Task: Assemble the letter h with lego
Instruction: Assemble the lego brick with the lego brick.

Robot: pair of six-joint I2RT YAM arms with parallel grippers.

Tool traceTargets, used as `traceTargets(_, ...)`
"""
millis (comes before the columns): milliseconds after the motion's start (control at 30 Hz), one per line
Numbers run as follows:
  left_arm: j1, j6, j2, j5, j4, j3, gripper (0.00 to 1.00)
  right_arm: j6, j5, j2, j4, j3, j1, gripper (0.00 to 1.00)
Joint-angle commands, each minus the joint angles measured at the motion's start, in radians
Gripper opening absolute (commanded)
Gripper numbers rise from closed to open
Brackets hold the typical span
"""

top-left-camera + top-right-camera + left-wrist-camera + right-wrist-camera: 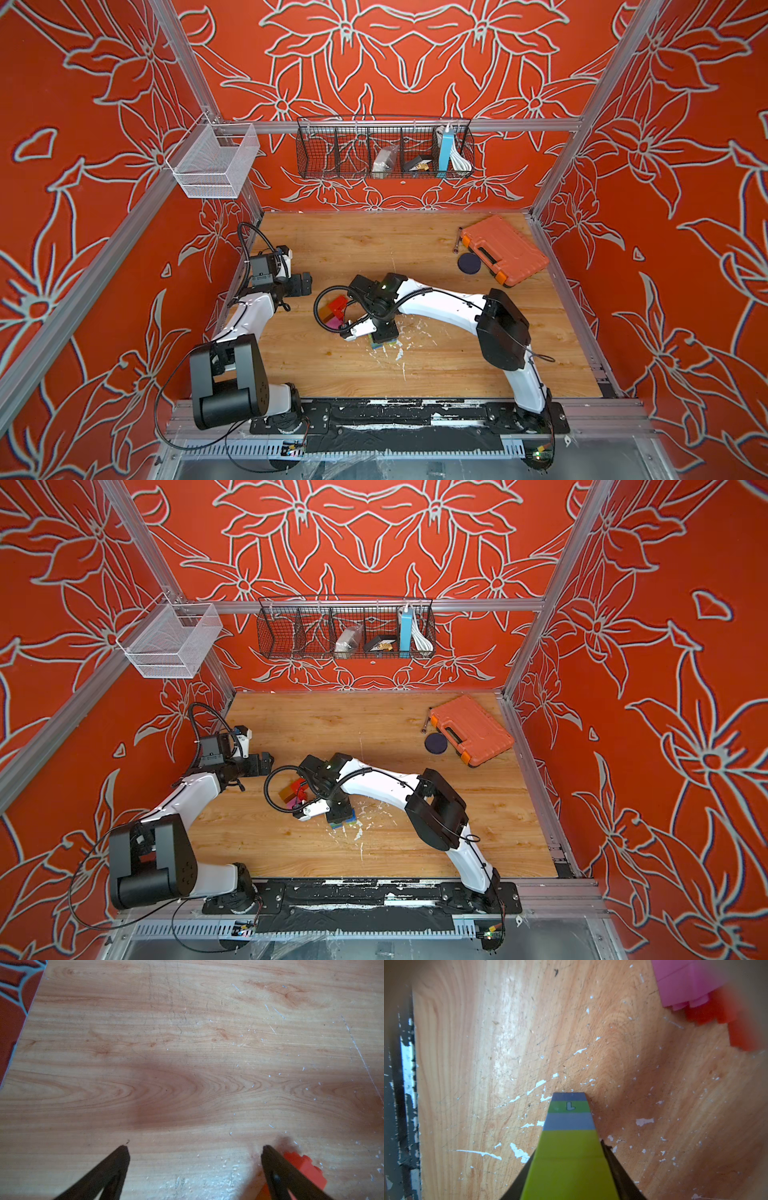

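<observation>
Lego stack (380,345) | mostly hidden under right gripper (385,331) | grip perhaps loose

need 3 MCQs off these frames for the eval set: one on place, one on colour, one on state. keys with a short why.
1. The orange tool case lies:
A) in the table's far right corner
B) between the arm bases
C) in the wall basket

2. In the brick stack in the right wrist view, the brick marked L is:
A) pink
B) brown
C) green

3. The left gripper is:
A) shut on a red brick
B) open, holding nothing
C) shut on the case

Key:
1A, both top views show it there.
2C, the L sits on a green band.
3B, its fingers stand wide apart over bare wood.
</observation>
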Motion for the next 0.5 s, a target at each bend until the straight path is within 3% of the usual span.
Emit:
traceTargets(0, 0.005, -0.004, -0.004, 0.003, -0.012, 0.01, 1.0, 0.018, -0.01, -0.025, 0.002, -0.017, -0.001, 0.48)
traceTargets(200, 0.005, -0.002, 0.007, 0.005, -0.02, 0.019, 1.0, 0.016, -0.052, -0.053, 0.001, -0.04, -0.014, 0.52)
traceTargets(467, 0.006, 0.001, 0.005, 0.008, -0.026, 0.02, 1.0, 0.012, -0.095, -0.078, -0.006, -0.073, -0.05, 0.5)
